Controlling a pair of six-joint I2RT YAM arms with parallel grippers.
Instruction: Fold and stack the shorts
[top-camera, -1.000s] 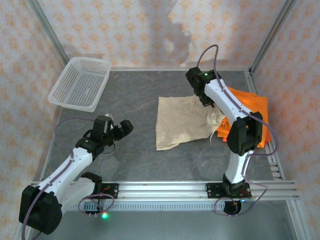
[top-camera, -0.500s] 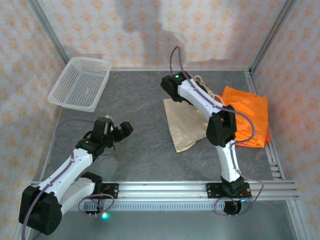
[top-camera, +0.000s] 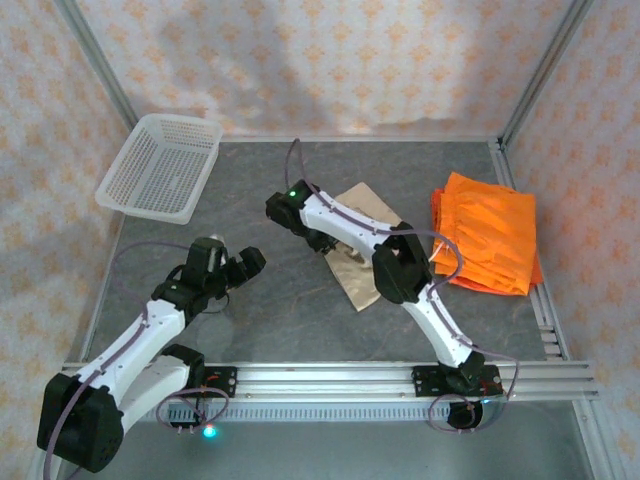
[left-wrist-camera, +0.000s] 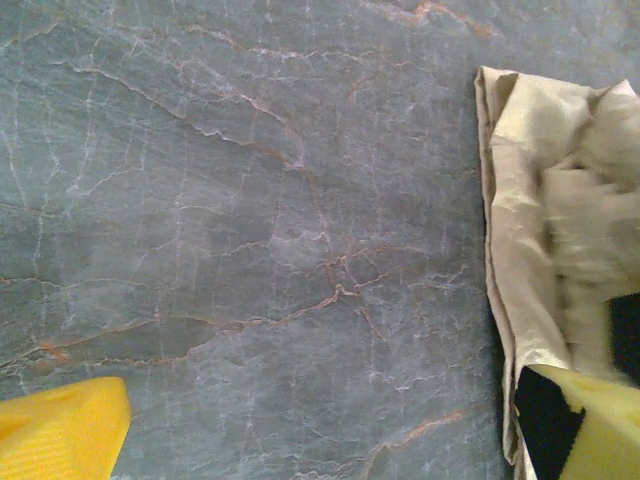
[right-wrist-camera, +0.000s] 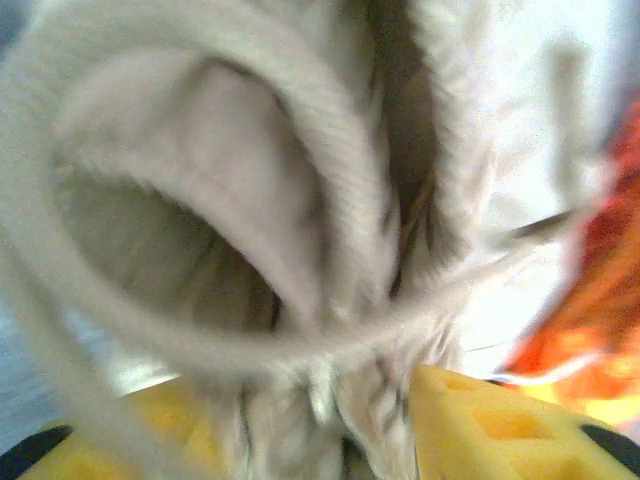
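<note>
The orange shorts (top-camera: 485, 240) lay in a flat pile at 3 o'clock on the counter (top-camera: 220, 200), apparently already folded and stacked. The cream shorts (top-camera: 360, 275) sat near the centre, partly folded and off the pile, so finishing that fold and stacking it seemed to be what was left. The overhead view gave this layout. The right wrist view showed the right jaws opening around bunched cream cloth. The left wrist view showed the left jaws spread wide, empty, over bare counter.

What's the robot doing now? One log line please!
step: folding | right fingers: opening around beige shorts | left fingers: open, above table | orange shorts: piled at right
</note>
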